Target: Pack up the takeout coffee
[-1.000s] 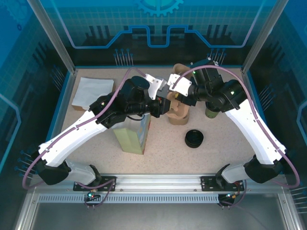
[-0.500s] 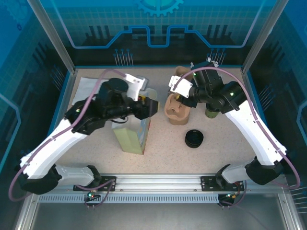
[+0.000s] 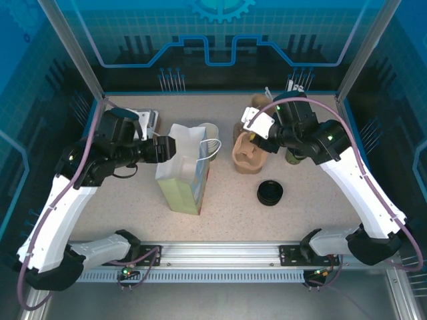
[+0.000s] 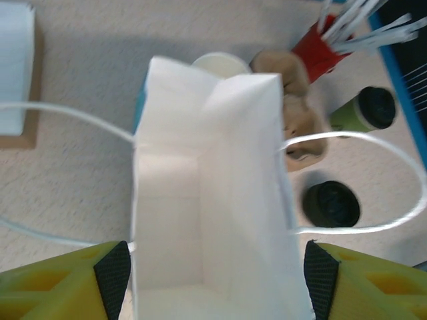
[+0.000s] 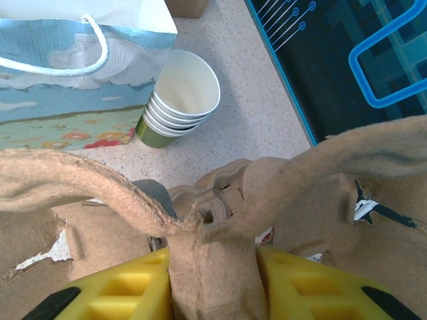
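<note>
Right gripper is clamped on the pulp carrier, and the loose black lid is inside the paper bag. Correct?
One thing is wrong: the loose black lid lies on the table, to the right of the paper bag, not inside it. The top external view shows this. The right gripper is indeed clamped on the pulp carrier.
</note>
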Motion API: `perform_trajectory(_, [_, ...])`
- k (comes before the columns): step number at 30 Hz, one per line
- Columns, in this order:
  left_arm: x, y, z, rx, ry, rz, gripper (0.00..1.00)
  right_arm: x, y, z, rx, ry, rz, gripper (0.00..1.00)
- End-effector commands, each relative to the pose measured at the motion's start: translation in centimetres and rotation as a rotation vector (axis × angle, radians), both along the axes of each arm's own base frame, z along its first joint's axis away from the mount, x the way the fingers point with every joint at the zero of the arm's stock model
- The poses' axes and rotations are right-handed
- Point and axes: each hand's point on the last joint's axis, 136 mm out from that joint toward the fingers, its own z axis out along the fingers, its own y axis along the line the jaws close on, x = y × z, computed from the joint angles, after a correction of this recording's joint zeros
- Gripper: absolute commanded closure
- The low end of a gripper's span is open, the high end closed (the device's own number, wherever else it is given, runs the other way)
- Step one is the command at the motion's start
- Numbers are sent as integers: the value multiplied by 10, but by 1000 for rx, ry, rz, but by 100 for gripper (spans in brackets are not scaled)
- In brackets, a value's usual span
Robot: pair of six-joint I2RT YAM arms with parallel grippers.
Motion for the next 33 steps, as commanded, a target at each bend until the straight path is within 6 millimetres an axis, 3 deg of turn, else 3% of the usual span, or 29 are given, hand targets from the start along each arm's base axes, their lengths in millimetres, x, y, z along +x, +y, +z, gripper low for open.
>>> perform_trajectory(1, [-8, 12, -31, 81, 115, -3, 28, -3, -5, 7, 43, -13, -21, 65])
perform_trajectory(9, [1, 25, -64, 201, 188, 28, 30, -6, -9, 6, 52, -10, -31, 65])
perform_trajectory(14, [5, 24, -74, 220, 214, 26, 43, -9, -12, 7, 62, -10, -35, 65])
perform_trajectory(26, [9, 16, -83, 203, 240, 4, 71, -17, -13, 12, 87, -12, -28, 66])
perform_trajectory(33, [8, -1, -72, 78, 213, -18, 86, -31, -4, 35, 198, -37, 33, 66])
